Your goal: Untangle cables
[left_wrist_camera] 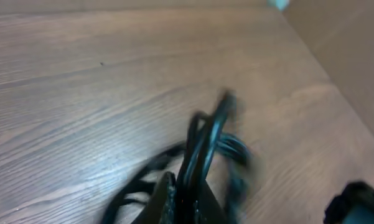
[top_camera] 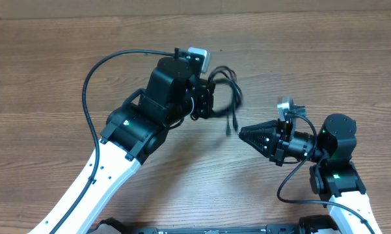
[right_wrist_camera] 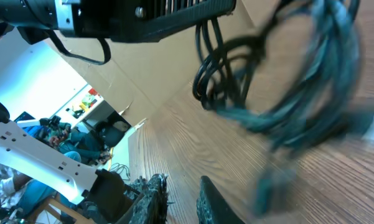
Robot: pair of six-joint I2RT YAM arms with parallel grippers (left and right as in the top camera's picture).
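A bundle of thin black cables [top_camera: 233, 94] hangs off the table from my left gripper [top_camera: 208, 97], which is shut on it. In the left wrist view the cords [left_wrist_camera: 205, 137] run up between the closed jaws of that gripper [left_wrist_camera: 187, 196]. Two loose ends with small plugs dangle down. Just right of those plugs my right gripper [top_camera: 242, 134] points left. In its own view, the right gripper [right_wrist_camera: 182, 199] has its jaws drawn nearly together with nothing between them. The blurred loops of cable [right_wrist_camera: 286, 93] hang ahead of it and above.
The table is bare wood [top_camera: 182, 182]. Thick black leads [top_camera: 286, 182] fixed to the arms arc over the left side [top_camera: 91, 78] and loop beside the right arm. The left arm's body [right_wrist_camera: 143, 15] fills the top of the right wrist view.
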